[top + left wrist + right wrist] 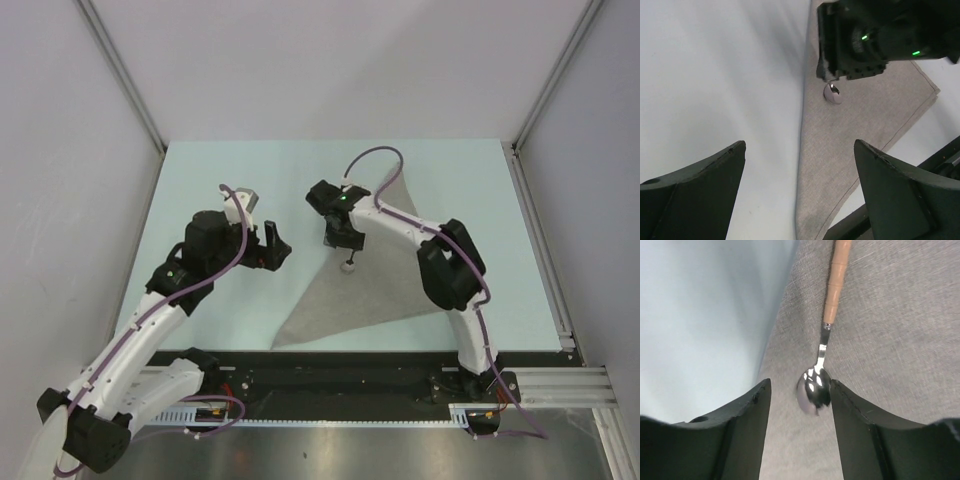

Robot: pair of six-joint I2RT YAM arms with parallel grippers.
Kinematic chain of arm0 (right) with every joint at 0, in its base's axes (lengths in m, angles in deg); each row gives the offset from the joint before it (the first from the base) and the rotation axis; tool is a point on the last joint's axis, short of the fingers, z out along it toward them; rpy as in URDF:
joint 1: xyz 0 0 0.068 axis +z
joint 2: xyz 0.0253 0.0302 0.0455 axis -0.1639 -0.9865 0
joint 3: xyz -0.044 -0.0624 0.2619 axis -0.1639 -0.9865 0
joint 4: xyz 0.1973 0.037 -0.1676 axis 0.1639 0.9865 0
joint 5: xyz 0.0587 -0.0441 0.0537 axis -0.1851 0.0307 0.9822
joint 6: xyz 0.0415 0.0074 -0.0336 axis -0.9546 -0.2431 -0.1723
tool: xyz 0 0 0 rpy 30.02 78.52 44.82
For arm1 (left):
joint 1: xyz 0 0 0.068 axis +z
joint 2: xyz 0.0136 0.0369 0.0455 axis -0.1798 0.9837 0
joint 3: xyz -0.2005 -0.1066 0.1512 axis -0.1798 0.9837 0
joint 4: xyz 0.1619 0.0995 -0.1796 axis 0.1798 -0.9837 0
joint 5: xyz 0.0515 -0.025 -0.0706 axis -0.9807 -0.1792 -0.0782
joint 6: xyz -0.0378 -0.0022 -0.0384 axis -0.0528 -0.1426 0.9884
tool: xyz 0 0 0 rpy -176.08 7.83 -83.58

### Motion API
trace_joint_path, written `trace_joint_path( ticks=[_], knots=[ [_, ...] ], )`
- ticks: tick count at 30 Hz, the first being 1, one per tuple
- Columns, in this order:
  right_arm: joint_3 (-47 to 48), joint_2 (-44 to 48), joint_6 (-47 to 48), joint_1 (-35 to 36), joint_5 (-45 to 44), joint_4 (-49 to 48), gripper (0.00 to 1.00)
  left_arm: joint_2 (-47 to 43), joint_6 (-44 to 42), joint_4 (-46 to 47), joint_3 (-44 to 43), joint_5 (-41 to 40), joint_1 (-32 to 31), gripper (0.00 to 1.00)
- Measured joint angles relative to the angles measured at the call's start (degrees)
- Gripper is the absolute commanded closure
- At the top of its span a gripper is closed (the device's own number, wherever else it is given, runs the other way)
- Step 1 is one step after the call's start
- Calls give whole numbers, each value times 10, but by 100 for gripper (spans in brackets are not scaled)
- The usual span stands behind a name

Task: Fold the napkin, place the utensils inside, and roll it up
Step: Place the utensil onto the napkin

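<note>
1. Napkin (385, 280) lies flat on the counter (220, 180), folded into a triangle, long edge on its left, one corner close to the counter's near edge
2. Spoon (815, 387), wooden handle and shiny bowl, lies on the napkin just inside that long edge
3. My right tool (800, 385) is over the spoon's bowl, jaws parted wider than the bowl; whether a finger touches it, cannot tell
4. My left tool (800, 145) hovers over bare counter beside the napkin, jaws wide, holding nothing
</note>
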Motion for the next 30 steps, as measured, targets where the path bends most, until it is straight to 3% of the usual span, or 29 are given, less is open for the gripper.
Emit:
trace_joint_path(
  ticks=[5, 12, 18, 30],
  knots=[
    [-99, 129, 17, -38, 34, -70, 43, -5, -10, 1, 3, -9, 0, 6],
    [-322, 346, 57, -146, 96, -175, 43, 4, -6, 3, 21, -7, 0, 10],
    [-498, 495, 109, -244, 169, -205, 42, 19, 48, -7, 103, -5, -1, 14],
    [-550, 558, 162, -321, 289, -263, 42, -9, 211, -26, 247, 7, -39, 27]
  ],
)
